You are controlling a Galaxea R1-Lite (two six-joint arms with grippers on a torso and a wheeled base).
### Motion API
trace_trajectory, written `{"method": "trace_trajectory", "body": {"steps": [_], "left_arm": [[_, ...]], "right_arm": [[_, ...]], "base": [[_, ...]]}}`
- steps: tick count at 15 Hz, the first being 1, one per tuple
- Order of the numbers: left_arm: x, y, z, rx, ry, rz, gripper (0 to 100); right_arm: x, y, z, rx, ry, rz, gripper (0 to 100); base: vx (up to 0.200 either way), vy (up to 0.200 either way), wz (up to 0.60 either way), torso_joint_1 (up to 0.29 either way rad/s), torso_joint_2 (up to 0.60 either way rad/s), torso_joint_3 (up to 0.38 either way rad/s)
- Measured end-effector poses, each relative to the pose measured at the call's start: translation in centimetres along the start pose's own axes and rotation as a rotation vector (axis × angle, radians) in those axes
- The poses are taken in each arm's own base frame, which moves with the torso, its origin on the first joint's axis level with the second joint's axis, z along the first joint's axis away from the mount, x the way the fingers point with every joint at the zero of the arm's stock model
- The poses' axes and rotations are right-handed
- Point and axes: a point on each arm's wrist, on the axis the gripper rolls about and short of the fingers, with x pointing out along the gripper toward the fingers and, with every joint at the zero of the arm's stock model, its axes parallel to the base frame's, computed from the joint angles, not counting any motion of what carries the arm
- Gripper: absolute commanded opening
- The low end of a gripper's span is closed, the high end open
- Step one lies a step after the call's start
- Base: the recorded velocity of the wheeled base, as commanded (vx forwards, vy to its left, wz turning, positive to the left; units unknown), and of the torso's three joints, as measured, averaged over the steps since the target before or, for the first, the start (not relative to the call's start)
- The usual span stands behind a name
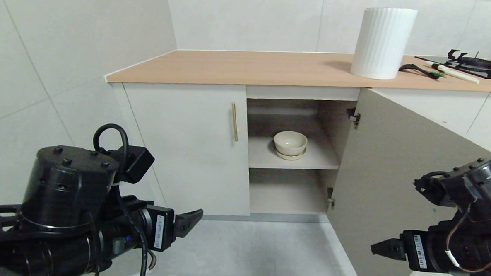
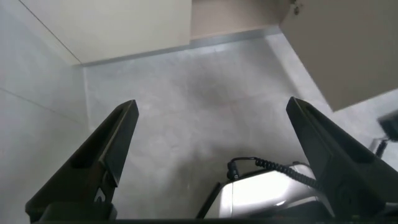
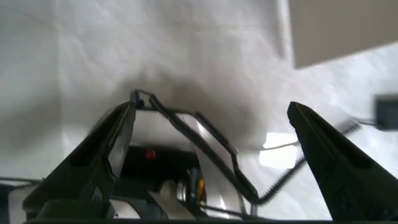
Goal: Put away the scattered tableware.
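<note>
Fingers stand spread wide and empty on both the left gripper (image 2: 211,106) and the right gripper (image 3: 211,109), low before the cabinet (image 1: 187,148). The bowl (image 1: 290,141) sits on 1 small plate (image 1: 289,157) inside the cabinet. It looks ceramic, so rigid, slick and breakable, and is probably best pinched across its rim.

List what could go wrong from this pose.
1. The open cabinet door stands right beside the right gripper; lifting or swinging that arm could clip it.
2. The bowl sits on a small plate on the middle shelf; adding more pieces could knock the stack.
3. The utensils lie against the tall white container; reaching for them could bump it.
</note>
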Motion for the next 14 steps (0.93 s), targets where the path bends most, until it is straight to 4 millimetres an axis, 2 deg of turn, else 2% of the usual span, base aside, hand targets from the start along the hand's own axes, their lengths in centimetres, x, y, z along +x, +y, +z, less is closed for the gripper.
{"method": "trace_trajectory", "body": {"steps": [3, 7, 12, 14], "left_arm": [[0.0, 0.0, 0.0, 0.0, -0.001, -0.001, 100], [0.0, 0.0, 0.0, -0.001, -0.002, -0.001, 100], [0.0, 0.0, 0.0, 0.0, -0.002, -0.001, 100], [0.0, 0.0, 0.0, -0.002, -0.002, -0.001, 100]], "right_arm": [[-0.6, -0.8, 0.0, -0.033, 0.081, -0.057, 100], [-0.9, -2.7, 1.0, -0.03, 0.107, -0.127, 100], [-1.2, -8.9, 3.7, 0.093, 0.081, -0.301, 100], [-1.1, -10.6, 4.9, 0.158, 0.047, -0.342, 100]], "base": [[0.0, -0.2, 0.0, 0.002, 0.01, 0.002], [0.0, 0.0, 0.0, 0.0, 0.0, 0.0], [0.0, 0.0, 0.0, 0.0, 0.0, 0.0], [0.0, 0.0, 0.0, 0.0, 0.0, 0.0]]}}
